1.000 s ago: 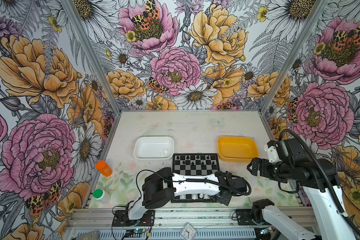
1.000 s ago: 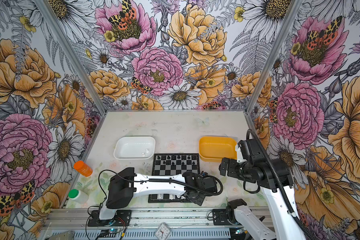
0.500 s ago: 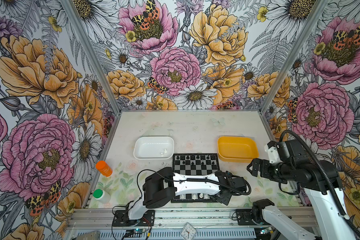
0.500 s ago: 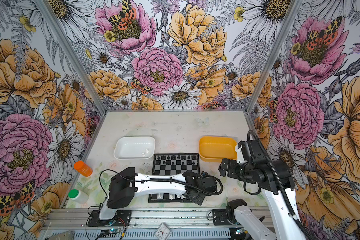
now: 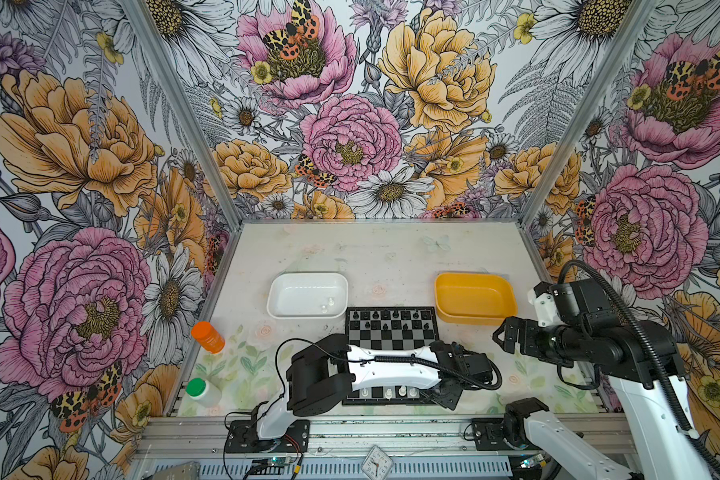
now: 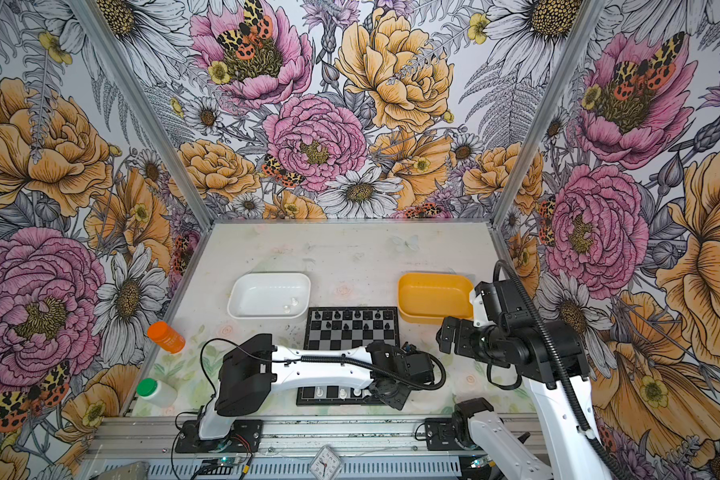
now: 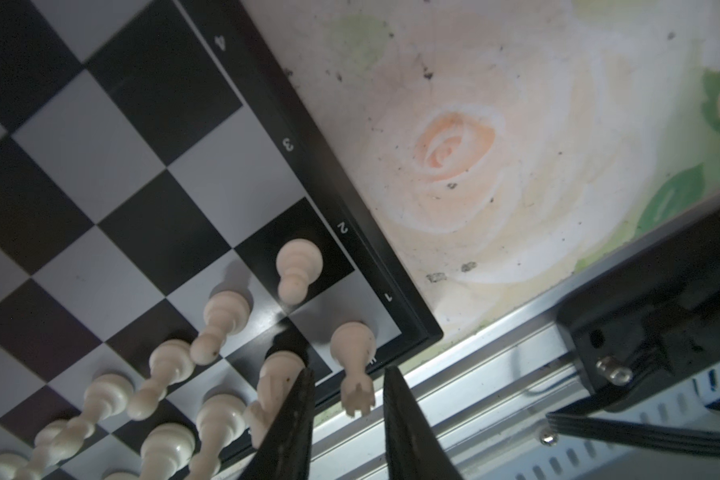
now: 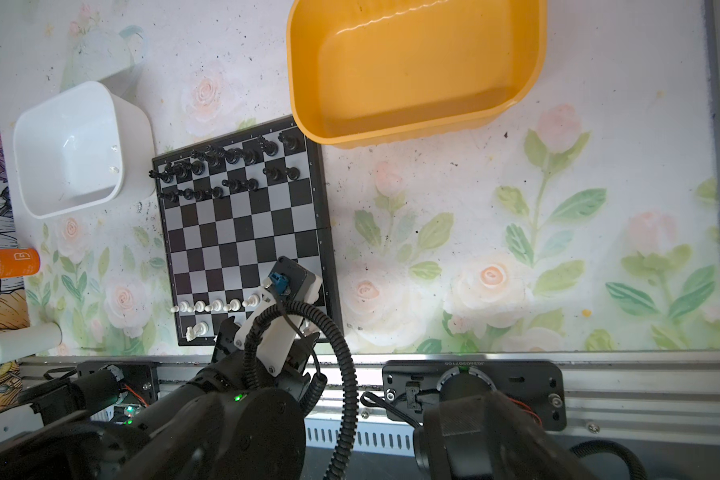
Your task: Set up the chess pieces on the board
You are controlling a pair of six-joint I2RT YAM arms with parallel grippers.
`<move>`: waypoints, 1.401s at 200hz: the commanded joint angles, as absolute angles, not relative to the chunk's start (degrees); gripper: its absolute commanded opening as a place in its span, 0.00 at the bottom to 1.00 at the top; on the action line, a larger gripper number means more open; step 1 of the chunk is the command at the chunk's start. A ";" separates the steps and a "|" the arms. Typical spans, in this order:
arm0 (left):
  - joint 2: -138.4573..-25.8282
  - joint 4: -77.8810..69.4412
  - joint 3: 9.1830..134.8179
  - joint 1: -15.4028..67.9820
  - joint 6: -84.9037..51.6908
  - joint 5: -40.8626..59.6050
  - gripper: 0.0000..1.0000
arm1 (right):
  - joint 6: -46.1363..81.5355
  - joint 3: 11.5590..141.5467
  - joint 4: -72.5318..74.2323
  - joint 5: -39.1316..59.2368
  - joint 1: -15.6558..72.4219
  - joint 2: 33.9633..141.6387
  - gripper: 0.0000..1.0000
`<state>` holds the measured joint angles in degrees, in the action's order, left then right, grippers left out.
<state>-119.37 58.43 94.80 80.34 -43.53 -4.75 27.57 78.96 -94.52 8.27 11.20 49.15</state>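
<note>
The board (image 5: pixel 391 345) (image 6: pixel 352 338) (image 8: pixel 242 232) lies near the table's front edge, between two trays. Black chess pieces (image 5: pixel 391 318) (image 8: pixel 225 166) fill its far rows, and white chess pieces (image 5: pixel 391 392) (image 8: pixel 208 307) stand along the near rows. My left gripper (image 7: pixel 348 372) (image 5: pixel 437 399) hangs over the board's near right corner. Its jaws stand slightly apart on either side of a white rook (image 7: pixel 352 349), which stands upright on the corner square with a gap on each side. A white knight (image 7: pixel 277 374) stands beside it. My right gripper (image 5: pixel 501 332) hovers open and empty right of the board.
A white tray (image 5: pixel 296 295) behind the board's left holds two white pieces (image 5: pixel 327 303). The yellow tray (image 5: pixel 474 295) behind its right corner holds nothing. An orange bottle (image 5: pixel 208 336) and a green-capped white bottle (image 5: pixel 202 390) lie at the left edge. The metal rail (image 7: pixel 495 353) runs close in front of the rook.
My left gripper's jaws have come a little apart around the white rook. Both arms stay where they were.
</note>
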 commanded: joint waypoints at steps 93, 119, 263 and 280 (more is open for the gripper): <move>-117.23 57.88 98.53 80.31 -43.19 -4.06 0.28 | 27.62 79.58 -102.21 8.53 11.09 48.46 0.98; -116.51 57.83 98.53 80.42 -43.89 -4.46 0.28 | 27.20 79.27 -102.22 8.61 11.09 48.57 0.98; -106.29 59.40 92.93 75.67 -48.66 -11.70 0.29 | 25.14 80.64 -99.72 10.48 11.13 50.38 0.98; -102.36 60.59 91.51 72.34 -49.11 -14.02 0.31 | 25.31 80.47 -97.79 11.17 11.14 51.42 0.98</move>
